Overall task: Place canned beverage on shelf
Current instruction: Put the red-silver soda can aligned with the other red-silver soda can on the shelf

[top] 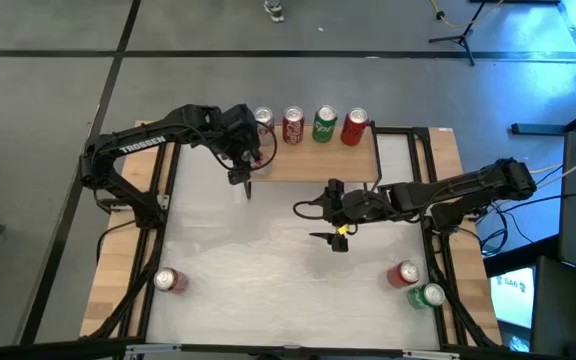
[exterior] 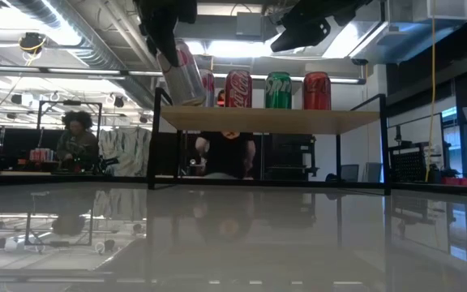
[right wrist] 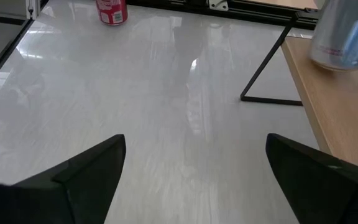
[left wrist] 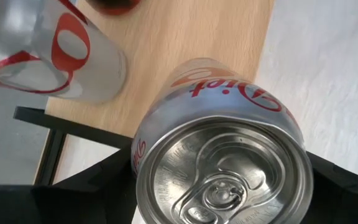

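Evidently the left end effector (top: 243, 160) grips a silver can (left wrist: 219, 158), tilted over the shelf's (top: 313, 160) nine o'clock end to join four cans (top: 308, 126); the right end effector (top: 336, 235) waits open over the worktop (top: 268, 270).

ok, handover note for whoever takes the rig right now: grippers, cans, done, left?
Left gripper: shut on a silver Diet Coke can, tilted, at the left end of the shelf.
Right gripper: open, empty, over mid-table.
Done: four cans stand on the shelf, silver, red Coke, green, red.
Left: seat and release the held can, if it fits. On the table: red can near left, red can and green can near right.
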